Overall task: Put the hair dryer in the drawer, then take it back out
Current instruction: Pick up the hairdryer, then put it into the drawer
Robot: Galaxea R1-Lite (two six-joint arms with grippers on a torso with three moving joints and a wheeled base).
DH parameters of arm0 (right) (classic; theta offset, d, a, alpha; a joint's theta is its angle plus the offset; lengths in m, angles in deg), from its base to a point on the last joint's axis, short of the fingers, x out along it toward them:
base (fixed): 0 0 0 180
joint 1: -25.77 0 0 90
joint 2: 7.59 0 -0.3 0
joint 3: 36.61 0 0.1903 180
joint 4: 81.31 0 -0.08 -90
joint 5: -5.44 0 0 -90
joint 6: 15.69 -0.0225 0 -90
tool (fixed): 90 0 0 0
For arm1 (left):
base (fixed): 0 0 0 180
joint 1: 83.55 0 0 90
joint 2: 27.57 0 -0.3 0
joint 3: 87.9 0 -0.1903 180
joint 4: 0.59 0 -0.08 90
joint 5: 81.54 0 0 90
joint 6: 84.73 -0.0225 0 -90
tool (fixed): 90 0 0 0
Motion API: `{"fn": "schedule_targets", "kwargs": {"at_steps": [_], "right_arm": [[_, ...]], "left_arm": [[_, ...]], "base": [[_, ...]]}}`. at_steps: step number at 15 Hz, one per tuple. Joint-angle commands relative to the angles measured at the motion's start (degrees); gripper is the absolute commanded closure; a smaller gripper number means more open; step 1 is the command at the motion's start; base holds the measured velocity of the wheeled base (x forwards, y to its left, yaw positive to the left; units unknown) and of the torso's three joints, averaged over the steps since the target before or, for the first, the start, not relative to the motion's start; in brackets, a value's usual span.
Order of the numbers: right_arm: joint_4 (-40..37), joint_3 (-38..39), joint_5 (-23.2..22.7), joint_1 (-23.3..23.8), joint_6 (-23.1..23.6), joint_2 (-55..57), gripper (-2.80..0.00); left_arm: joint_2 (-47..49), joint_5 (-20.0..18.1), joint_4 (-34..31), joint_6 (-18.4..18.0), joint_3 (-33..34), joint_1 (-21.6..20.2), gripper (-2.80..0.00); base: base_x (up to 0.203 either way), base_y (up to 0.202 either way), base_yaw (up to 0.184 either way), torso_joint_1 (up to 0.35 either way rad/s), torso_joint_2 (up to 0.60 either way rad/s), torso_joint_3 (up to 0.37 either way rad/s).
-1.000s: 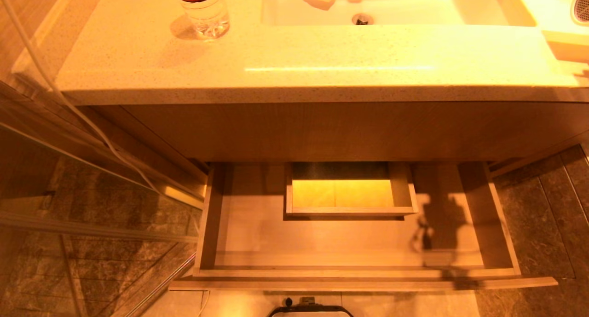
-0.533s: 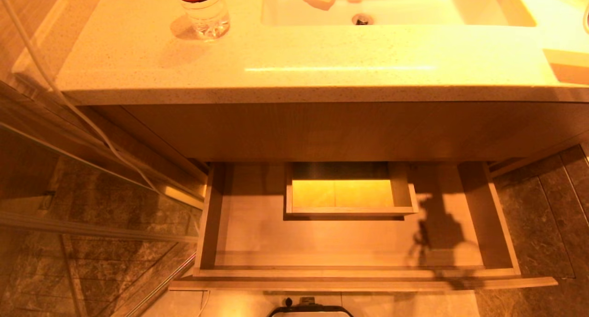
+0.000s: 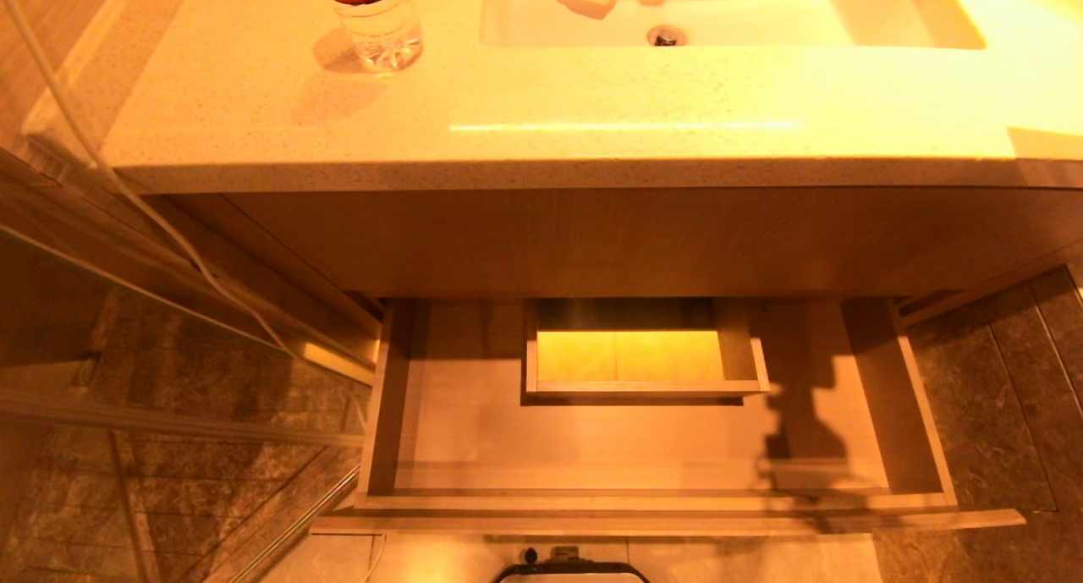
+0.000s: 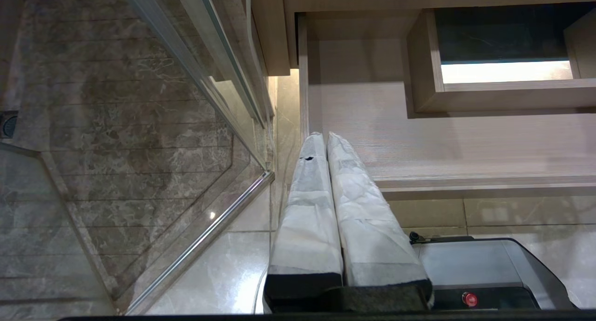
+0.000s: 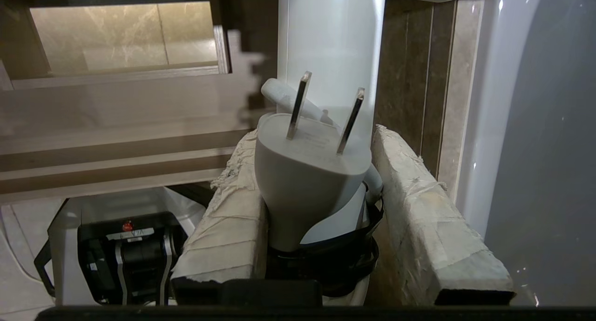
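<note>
Wood-grain drawer (image 3: 381,414) open, nothing inside; right tool (image 5: 316,172) clamps hair dryer (image 5: 326,55).

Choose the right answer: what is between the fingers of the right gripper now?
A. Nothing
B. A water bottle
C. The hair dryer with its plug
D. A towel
C. In the right wrist view the right gripper is closed around the white hair dryer, and the grey plug with two metal pins sits between the wrapped fingers.

White hair dryer (image 5: 330,55), seemingly upright, plug foremost; wood-grain drawer (image 3: 651,503) pulled open.
</note>
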Motion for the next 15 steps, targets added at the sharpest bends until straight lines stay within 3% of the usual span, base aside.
{"fn": "schedule_targets", "kwargs": {"at_steps": [1, 15], "right_arm": [[-1.0, 0.0, -0.1, 0.1, 0.1, -0.7, 0.0], [-1.2, -0.1, -0.2, 0.5, -0.1, -0.7, 0.0]], "left_arm": [[0.0, 0.0, 0.0, 0.0, 0.1, 0.0, 0.0], [0.0, 0.0, 0.0, 0.0, 0.1, 0.0, 0.0]], "base": [[0.0, 0.0, 0.0, 0.0, 0.0, 0.0], [0.0, 0.0, 0.0, 0.0, 0.0, 0.0]]}}
